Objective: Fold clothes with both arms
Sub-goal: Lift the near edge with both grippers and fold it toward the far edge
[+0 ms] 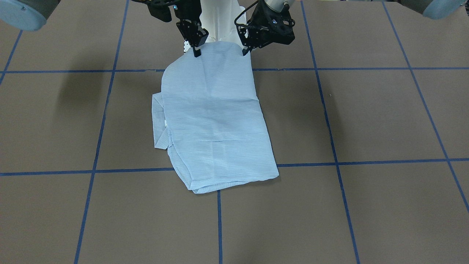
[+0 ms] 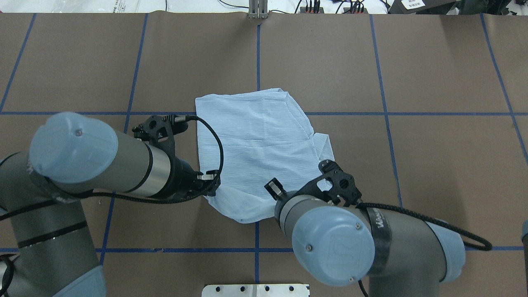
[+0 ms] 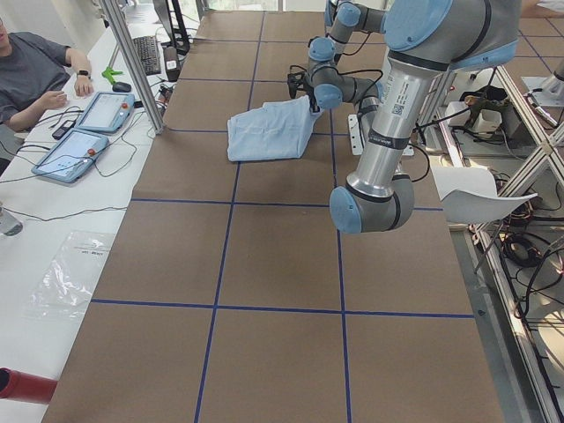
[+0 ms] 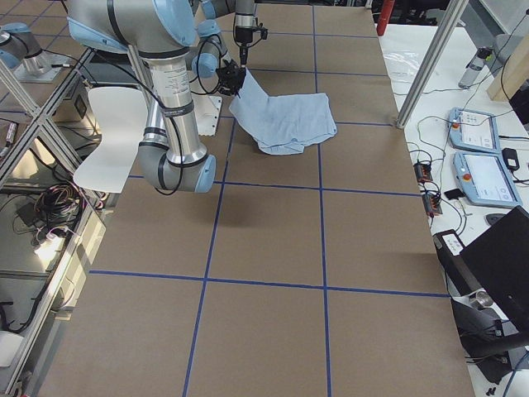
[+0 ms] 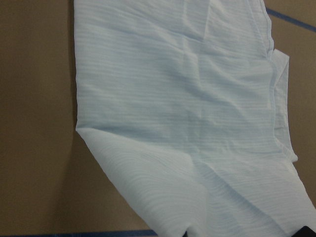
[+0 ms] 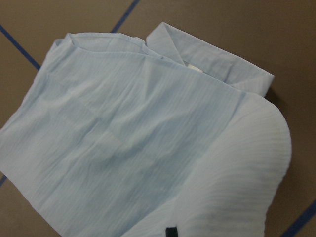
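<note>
**Both grippers pinched on shirt edge: slip and skew risk**

My left gripper [image 1: 245, 50] and my right gripper [image 1: 197, 52] were each clamped on the shirt [image 1: 216, 121] at the edge nearest my base. That edge was raised off the table [image 1: 366, 117]; the rest lay flat mid-table.

Risks as I judged them:
- Thin cloth could slip from one pinch and drop that corner.
- A pinch might have caught only the top layer, leaving lower layers behind.
- Unequal travel of my left arm [image 2: 103, 161] and right arm [image 2: 330, 235] would skew the fold.
- The collar [image 6: 217, 64] poking out on my right side could drag and bunch.

Count: one shirt, one collar, two arms, two grippers, one person [image 3: 35, 84] off to the side.
</note>
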Action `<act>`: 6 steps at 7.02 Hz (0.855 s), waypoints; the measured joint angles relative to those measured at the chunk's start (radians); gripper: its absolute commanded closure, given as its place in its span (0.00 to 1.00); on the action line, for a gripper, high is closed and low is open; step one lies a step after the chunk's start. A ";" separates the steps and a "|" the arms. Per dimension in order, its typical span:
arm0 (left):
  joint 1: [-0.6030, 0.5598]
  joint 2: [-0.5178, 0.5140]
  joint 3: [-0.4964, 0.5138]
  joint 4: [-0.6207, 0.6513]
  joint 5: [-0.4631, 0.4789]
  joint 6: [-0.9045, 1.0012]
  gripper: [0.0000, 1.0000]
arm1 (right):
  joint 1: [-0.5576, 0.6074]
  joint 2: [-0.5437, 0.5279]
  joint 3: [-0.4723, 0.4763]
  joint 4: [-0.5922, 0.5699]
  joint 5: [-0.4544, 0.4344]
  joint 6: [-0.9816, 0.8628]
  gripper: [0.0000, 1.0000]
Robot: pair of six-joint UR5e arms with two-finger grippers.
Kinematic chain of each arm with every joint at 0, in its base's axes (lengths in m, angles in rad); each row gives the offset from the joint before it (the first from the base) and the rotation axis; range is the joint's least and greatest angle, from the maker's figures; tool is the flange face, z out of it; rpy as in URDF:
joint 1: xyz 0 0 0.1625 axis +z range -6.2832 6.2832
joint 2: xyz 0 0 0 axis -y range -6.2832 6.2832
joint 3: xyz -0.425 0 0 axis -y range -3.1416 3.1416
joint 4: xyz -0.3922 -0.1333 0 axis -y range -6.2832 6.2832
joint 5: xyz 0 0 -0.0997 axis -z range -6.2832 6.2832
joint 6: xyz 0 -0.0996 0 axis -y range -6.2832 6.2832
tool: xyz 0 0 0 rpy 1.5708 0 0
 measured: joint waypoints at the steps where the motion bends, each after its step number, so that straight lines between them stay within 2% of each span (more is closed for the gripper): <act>1: -0.050 -0.024 0.041 0.001 -0.013 0.035 1.00 | 0.058 0.032 -0.045 0.015 0.002 -0.060 1.00; 3: -0.122 -0.075 0.157 0.000 -0.019 0.104 1.00 | 0.160 0.102 -0.192 0.092 0.005 -0.167 1.00; 4: -0.149 -0.102 0.225 -0.004 -0.018 0.136 1.00 | 0.199 0.135 -0.298 0.163 0.005 -0.213 1.00; 6: -0.180 -0.165 0.372 -0.041 0.007 0.173 1.00 | 0.257 0.230 -0.579 0.345 0.010 -0.271 1.00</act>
